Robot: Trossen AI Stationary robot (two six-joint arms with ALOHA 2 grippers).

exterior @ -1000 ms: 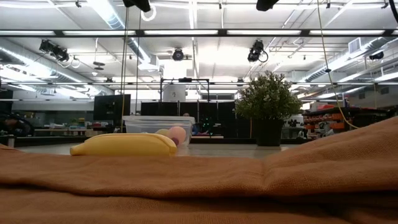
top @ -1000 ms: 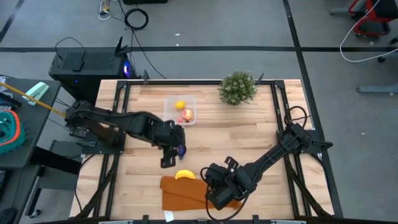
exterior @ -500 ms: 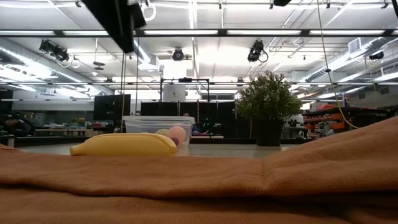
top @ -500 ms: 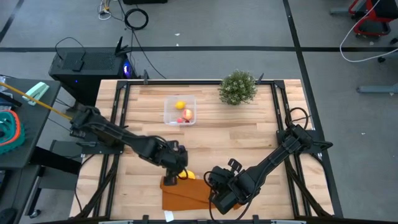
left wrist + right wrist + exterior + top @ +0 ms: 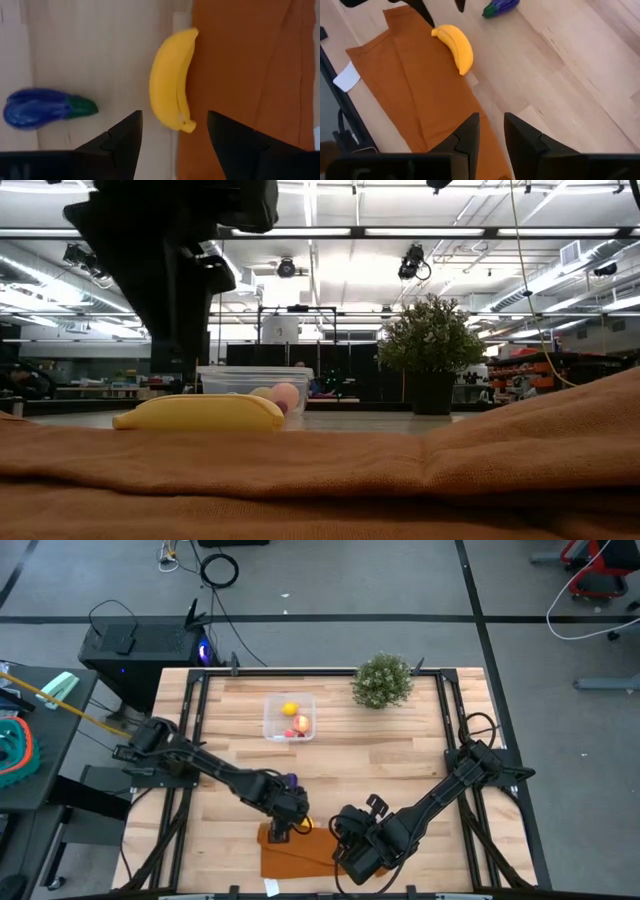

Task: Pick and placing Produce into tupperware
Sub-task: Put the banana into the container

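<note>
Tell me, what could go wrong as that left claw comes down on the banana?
The banana lies half on the cloth, so the open left claw might pinch fabric too. The eggplant lies loose on the table close by and could be knocked away. The tupperware already holds fruit, leaving less room.

Light wooden table [image 5: 400, 755] with dark frame rails along the edges. Clear tupperware [image 5: 290, 717] on the far part of the top, left of centre, lemon [image 5: 290, 709] and red-peach round fruit [image 5: 301, 724] inside. Green bushy plant [image 5: 382, 680] near the far edge, right of the tupperware. Dark purple piece [image 5: 45, 107] with green stem end lying flat on bare wood, well apart from the container. Orange-brown folded cloth [image 5: 415, 105] spread flat at the near edge. Yellow banana [image 5: 172, 92] lying along the cloth's border, touching it, just beside the purple piece.
</note>
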